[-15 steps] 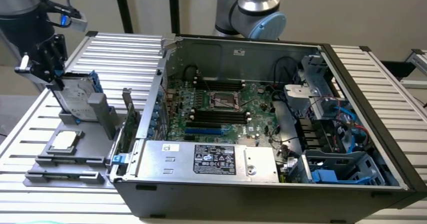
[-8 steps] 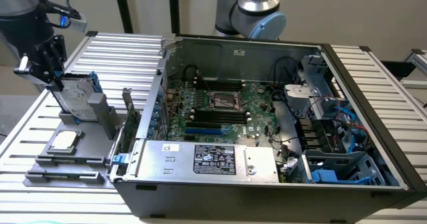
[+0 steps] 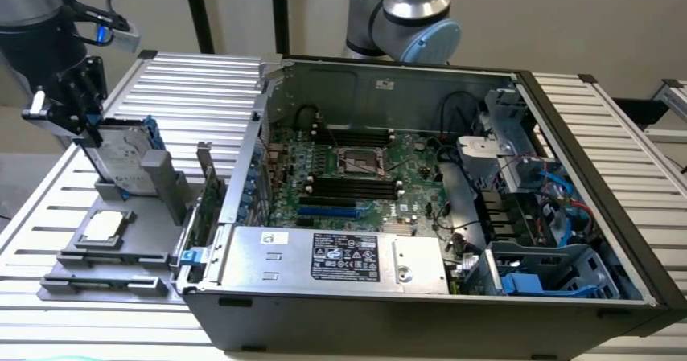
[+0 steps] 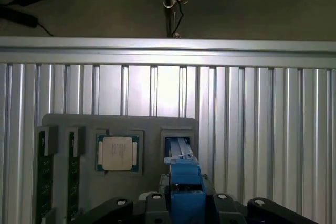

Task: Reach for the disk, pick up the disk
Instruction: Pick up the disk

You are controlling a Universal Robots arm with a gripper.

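I log the disk (image 3: 118, 156) standing upright on its edge, left middle of the exterior frame: silver-grey face, blue-edged.

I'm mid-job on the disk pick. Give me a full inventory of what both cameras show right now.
disk: 1, silver-grey with a blue bracket, standing on edge in the tray, at the exterior view's left
processor chip: 1, silver, flat in a tray pocket beside the disk
dark strips: 2, likely memory modules, in tray slots beyond the chip
tray: 1, grey, on the table
computer case: 1, black, open, mid-table
power supply: 1, silver, labelled, inside the case
drive cage: 1, blue, in a case corner
table: 1, aluminium, slatted
gripper: 1, black, at the disk's top edge
arm: 1, silver-grey, behind the case
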